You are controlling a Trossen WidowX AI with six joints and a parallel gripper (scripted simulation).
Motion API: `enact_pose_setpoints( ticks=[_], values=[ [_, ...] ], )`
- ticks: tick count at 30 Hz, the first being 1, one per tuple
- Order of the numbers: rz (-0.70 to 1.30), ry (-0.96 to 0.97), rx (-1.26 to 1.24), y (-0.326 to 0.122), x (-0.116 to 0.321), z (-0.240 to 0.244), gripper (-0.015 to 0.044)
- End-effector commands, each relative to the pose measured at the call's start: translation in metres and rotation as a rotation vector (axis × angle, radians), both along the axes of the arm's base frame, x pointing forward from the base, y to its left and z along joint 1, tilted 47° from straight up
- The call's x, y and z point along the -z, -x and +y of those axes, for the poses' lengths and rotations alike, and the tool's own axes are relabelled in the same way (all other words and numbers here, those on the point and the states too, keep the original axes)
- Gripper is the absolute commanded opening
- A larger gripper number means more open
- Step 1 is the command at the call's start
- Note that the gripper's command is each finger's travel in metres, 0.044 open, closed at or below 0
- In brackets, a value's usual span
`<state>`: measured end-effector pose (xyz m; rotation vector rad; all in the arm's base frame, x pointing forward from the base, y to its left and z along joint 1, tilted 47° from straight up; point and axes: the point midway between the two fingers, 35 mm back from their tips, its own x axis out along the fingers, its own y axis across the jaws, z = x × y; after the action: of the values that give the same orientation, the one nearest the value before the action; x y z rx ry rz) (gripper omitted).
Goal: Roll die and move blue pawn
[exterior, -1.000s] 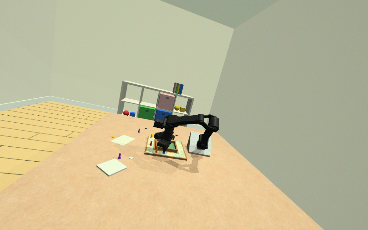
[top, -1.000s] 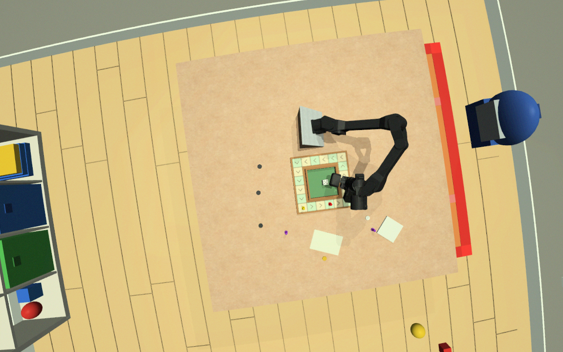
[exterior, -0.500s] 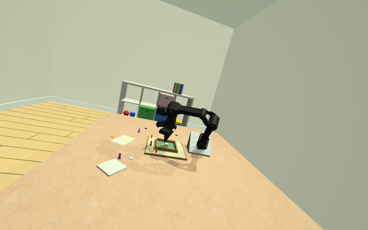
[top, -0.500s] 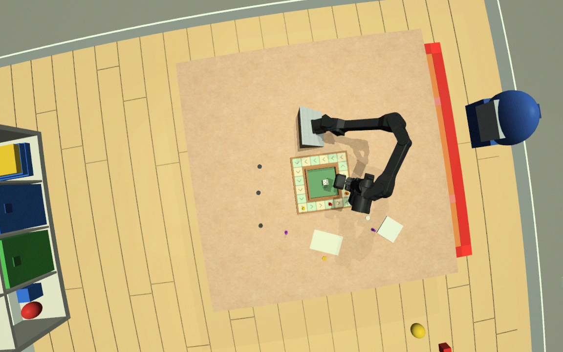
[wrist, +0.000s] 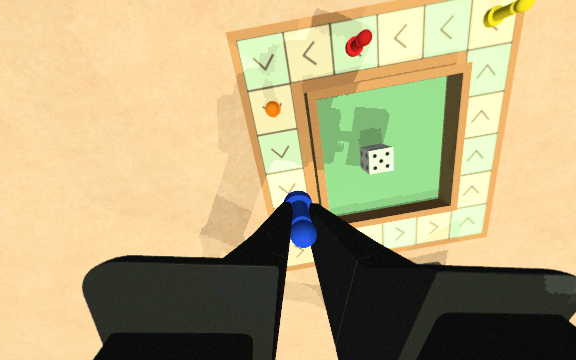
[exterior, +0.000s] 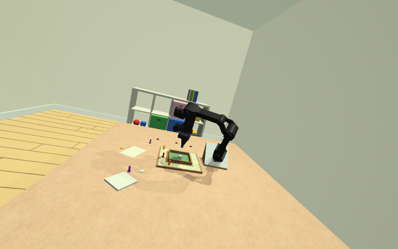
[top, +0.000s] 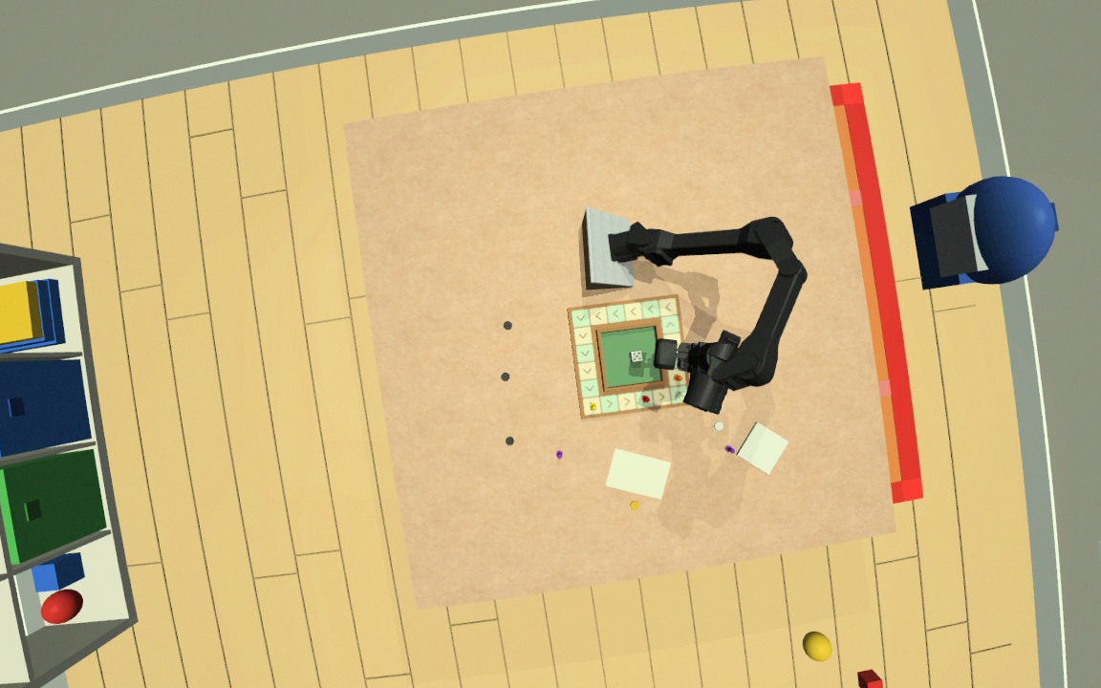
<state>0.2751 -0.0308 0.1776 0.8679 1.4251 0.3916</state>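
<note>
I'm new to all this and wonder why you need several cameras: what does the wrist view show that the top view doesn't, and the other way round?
Only wrist: the blue pawn, held above the board.

Only top: two purple pawns and the shelf.

Both: the board, the die in its tray, and the red, orange and yellow pawns.
</note>
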Motion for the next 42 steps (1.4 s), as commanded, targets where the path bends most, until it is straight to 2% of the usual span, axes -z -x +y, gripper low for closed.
enact_pose_setpoints(
  ticks=[1,42],
  values=[
    [-0.053,0.018,-0.063,0.007,0.01,-0.003,0.0],
    [-0.848,0.153,-0.88,0.1,0.105,-0.002,0.0]
  ],
)
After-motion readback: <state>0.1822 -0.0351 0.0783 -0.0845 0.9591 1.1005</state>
